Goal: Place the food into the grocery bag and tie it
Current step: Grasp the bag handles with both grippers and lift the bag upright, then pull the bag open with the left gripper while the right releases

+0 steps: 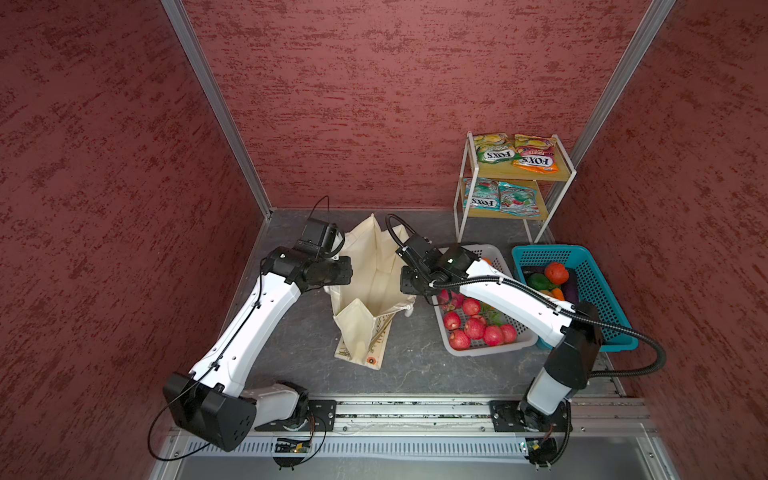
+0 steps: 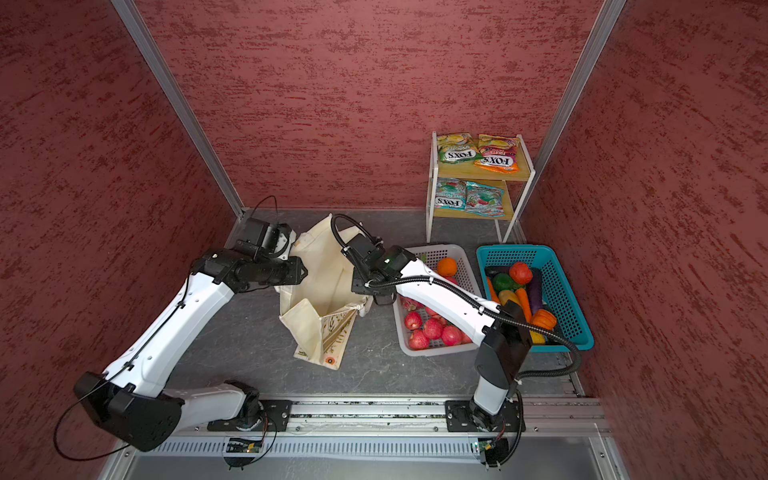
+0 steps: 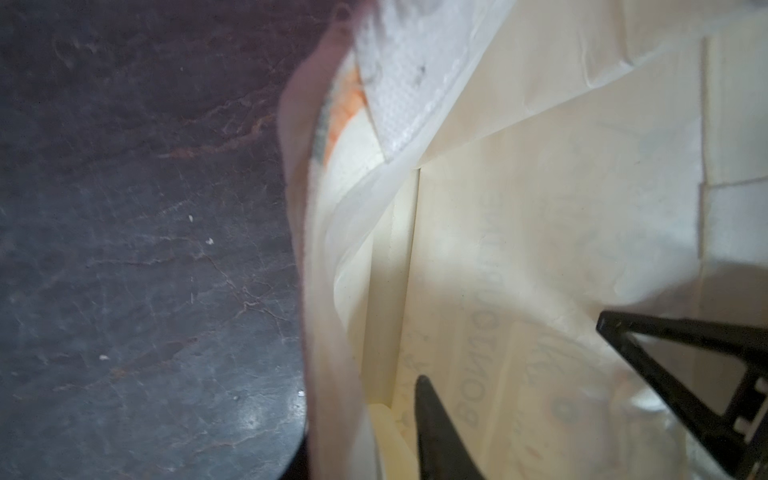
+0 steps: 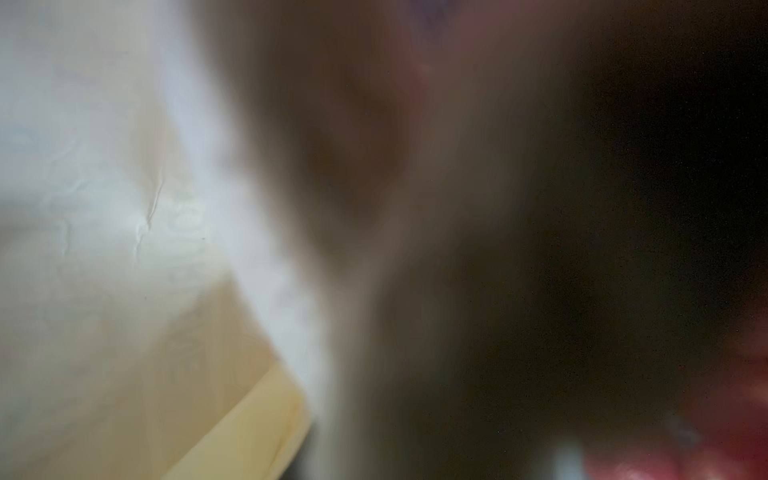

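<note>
The cream grocery bag (image 1: 374,291) (image 2: 324,282) stands open mid-table, and only cloth shows inside it. My left gripper (image 1: 344,272) (image 3: 365,436) is at its left rim. In the left wrist view one dark finger (image 3: 432,419) is inside the bag (image 3: 519,249), the other outside, with the rim wall between them, not yet pinched. My right gripper (image 1: 409,289) is at the bag's right rim, its fingers hidden under the wrist. The right wrist view is blurred cloth. Food: red apples (image 1: 473,328), a red tomato (image 1: 557,272), green (image 1: 494,153) and orange (image 1: 536,158) FOX'S packets.
The apples lie in a grey basket (image 1: 496,254) right of the bag, under my right forearm. A teal basket (image 1: 598,266) of vegetables stands further right. A two-tier shelf (image 1: 467,195) with the packets is at the back right. A black triangular frame (image 3: 665,353) juts over the bag's inside.
</note>
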Controlling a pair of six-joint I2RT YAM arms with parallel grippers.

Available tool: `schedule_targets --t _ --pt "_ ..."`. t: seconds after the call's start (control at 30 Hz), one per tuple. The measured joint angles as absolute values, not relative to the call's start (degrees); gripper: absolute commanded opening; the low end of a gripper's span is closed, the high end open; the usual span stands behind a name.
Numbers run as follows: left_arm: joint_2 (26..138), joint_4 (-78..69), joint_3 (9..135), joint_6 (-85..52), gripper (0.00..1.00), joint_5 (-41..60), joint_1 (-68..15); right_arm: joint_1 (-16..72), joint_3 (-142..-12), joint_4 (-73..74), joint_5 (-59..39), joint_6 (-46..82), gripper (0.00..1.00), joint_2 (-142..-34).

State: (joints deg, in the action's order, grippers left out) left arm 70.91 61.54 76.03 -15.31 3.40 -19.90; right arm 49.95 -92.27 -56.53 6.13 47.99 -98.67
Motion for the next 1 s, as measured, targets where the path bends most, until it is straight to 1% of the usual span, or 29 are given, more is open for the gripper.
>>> schedule_targets --t 0.03,0.1,0.2,0.4,0.53,0.7,0.8,0.9,1.0 --pt "70.1 62.1 75.7 -15.2 0.00 2.8 -19.7 50.0 -92.3 -57.0 6.5 48.2 0.00 -98.7" --pt "68.4 63.9 75.6 -14.7 0.00 0.5 -19.3 50.0 -93.0 -58.5 7.8 48.1 0.00 -98.7" --pt "66.0 68.1 75.7 -14.0 0.00 -6.7 -18.1 50.1 -96.8 -63.9 11.5 48.0 0.00 -99.0" --pt "62.3 72.6 75.6 -11.7 0.00 -17.0 -9.6 50.2 -111.1 -78.2 22.5 48.3 0.00 -101.1" --pt "61.8 73.3 75.6 -11.7 0.00 -19.9 -7.9 49.5 -111.5 -80.8 24.2 48.6 0.00 -101.2" --pt "64.6 73.5 76.0 -12.2 0.00 -20.2 -7.3 48.9 -108.7 -80.4 24.0 49.1 0.00 -101.2" --pt "64.9 73.5 76.1 -12.2 0.00 -18.5 -7.2 48.3 -107.2 -80.3 23.2 49.1 0.00 -101.2" --pt "64.3 73.2 76.0 -11.8 0.00 -13.6 -6.4 47.7 -107.0 -80.3 21.8 47.8 0.01 -101.1" --pt "62.0 72.4 74.7 -11.5 0.00 -6.9 -5.7 47.0 -106.4 -79.5 19.4 45.1 0.06 -100.8"
